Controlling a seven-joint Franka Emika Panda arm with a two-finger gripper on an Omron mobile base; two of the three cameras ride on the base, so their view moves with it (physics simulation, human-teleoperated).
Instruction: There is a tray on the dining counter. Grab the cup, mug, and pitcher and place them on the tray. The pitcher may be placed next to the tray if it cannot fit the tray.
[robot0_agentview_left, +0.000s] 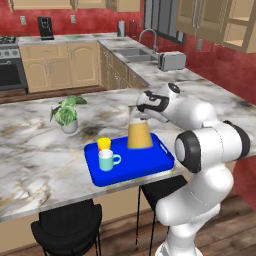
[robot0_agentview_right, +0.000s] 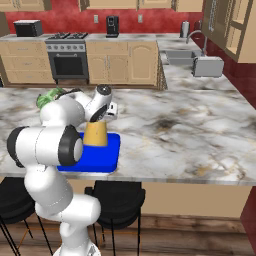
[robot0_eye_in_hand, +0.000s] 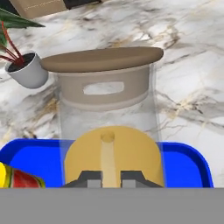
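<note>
The blue tray (robot0_agentview_left: 150, 167) lies on the dining counter (robot0_agentview_left: 30, 160) near its front edge. Standing in the tray's left part are the yellow cup (robot0_agentview_left: 104, 144) and, in front of it, the teal mug (robot0_agentview_left: 106, 160). To their right on the tray is the pitcher (robot0_agentview_left: 139, 134) of orange liquid with its tan lid, upright. My gripper (robot0_agentview_left: 141, 117) is at its neck, reaching in from the right. In the hand view my gripper (robot0_eye_in_hand: 110, 177) is shut on a thin upright strip on the pitcher (robot0_eye_in_hand: 109, 100); the cup (robot0_eye_in_hand: 8, 177) peeks in at the lower left.
A potted plant (robot0_agentview_left: 67, 114) stands on the counter behind and left of the tray. Black stools (robot0_agentview_left: 67, 227) sit under the counter's front edge. A toaster (robot0_agentview_left: 171, 61) and a sink are on the far worktop. My own arm hides much of the tray (robot0_agentview_right: 107, 155) in the right base view.
</note>
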